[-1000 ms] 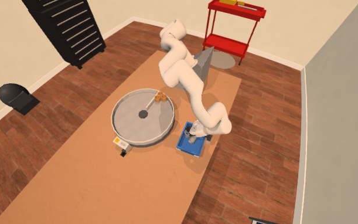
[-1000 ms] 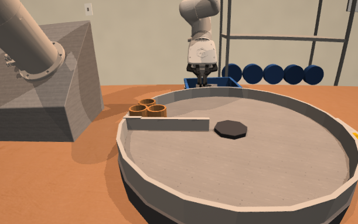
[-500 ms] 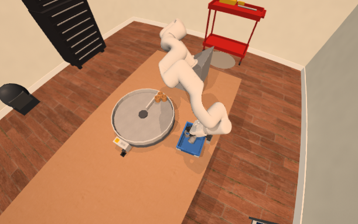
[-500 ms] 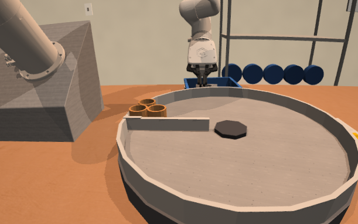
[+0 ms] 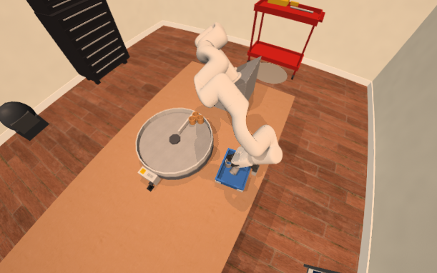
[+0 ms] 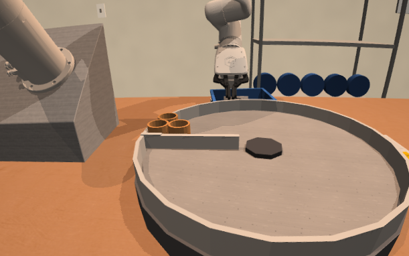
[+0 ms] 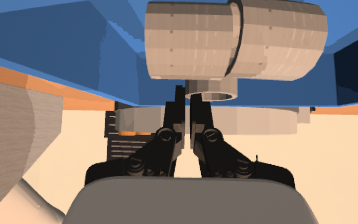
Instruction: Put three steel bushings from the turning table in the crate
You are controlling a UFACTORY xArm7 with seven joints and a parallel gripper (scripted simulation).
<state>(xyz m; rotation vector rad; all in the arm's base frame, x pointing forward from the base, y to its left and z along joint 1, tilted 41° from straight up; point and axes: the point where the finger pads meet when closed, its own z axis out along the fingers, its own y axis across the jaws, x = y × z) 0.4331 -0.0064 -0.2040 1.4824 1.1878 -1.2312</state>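
Nearest in the exterior view is the turning table (image 5: 140,143) (image 6: 273,238) (image 7: 260,120), on an orange-brown counter (image 5: 136,221) (image 6: 104,208) (image 7: 90,104); its flat bed carries a dark central hub (image 5: 174,139) (image 6: 264,147). Three copper-coloured bushings (image 5: 199,119) (image 6: 179,129) stand clustered upright beside the straight divider (image 5: 184,124) (image 6: 193,142), near the rim. Beyond lies the blue crate (image 5: 238,182) (image 6: 270,94) (image 7: 115,75). Within it, two steel bushings (image 7: 192,42) rest on their sides, end to end. The pincer (image 5: 232,164) (image 6: 231,97) (image 7: 187,99), pointing down at the crate, is clenched, grasping a third steel bushing (image 5: 228,164) (image 7: 211,87) by its wall, the piece being upright and just beside the lying pair. Whether it touches the crate floor cannot be determined. Farthest, blue discs (image 6: 312,84) line up at a grey rack (image 6: 325,43).
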